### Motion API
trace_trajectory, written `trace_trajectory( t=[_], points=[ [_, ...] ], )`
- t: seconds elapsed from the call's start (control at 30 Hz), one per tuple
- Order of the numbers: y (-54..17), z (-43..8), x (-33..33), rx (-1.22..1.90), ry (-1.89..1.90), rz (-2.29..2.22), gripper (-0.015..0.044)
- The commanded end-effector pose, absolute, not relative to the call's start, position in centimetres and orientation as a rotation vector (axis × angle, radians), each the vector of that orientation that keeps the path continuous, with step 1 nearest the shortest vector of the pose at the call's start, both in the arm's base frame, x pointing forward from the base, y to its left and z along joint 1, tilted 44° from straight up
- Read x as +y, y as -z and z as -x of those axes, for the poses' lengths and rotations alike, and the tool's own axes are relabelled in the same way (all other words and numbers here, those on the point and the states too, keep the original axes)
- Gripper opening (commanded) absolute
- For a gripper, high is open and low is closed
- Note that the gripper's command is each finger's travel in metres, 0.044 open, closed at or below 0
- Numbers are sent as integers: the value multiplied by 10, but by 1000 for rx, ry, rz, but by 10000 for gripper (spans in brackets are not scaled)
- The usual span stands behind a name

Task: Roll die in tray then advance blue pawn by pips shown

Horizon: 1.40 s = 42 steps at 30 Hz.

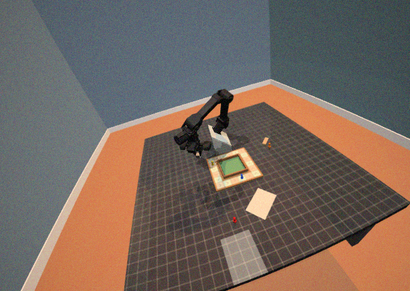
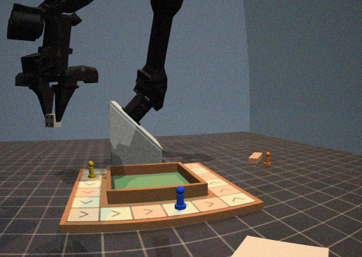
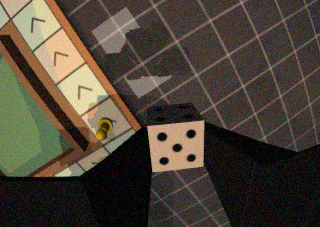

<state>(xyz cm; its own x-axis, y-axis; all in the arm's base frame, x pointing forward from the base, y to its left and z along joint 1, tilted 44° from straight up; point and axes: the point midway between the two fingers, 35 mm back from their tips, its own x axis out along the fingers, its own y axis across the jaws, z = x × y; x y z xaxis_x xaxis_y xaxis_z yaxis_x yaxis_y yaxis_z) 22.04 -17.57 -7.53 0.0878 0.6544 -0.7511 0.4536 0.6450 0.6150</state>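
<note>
My gripper [image 2: 53,119] is shut on the pale die [image 1: 198,154] [image 2: 50,120] [image 3: 176,146] and holds it in the air, left of the board. The wrist view shows a five-pip face of the die. The tray [image 1: 237,174] [image 2: 158,193] has a green floor and brown walls, sits in the middle of the board [image 1: 216,190] [image 2: 134,226] and holds nothing that I can see. The blue pawn [image 1: 241,176] [image 2: 180,198] stands upright on a front-row square whose arrow it hides. The yellow pawn [image 1: 212,163] [image 2: 91,170] [image 3: 103,129] stands at the board's back left.
An orange pawn [image 1: 269,145] [image 2: 267,158] stands beside a small tan block [image 1: 265,140] [image 2: 255,158] at the right. A red pawn [image 1: 234,220] stands in front of the board, near a cream sheet [image 1: 261,203] [image 2: 280,247]. A grey wedge [image 1: 221,143] [image 2: 134,143] stands behind the tray.
</note>
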Motion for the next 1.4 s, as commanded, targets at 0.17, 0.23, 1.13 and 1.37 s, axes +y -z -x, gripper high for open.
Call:
trace_trajectory(
  t=[0.17,0.23,1.13,1.37],
  points=[
    [54,-243,-153,1572,-25,-1100,0],
    [49,-247,-147,1579,12,-1137,0],
    [-8,-284,-54,1629,508,-1629,0],
    [-22,-286,-28,1637,638,-1754,0]
  ],
)
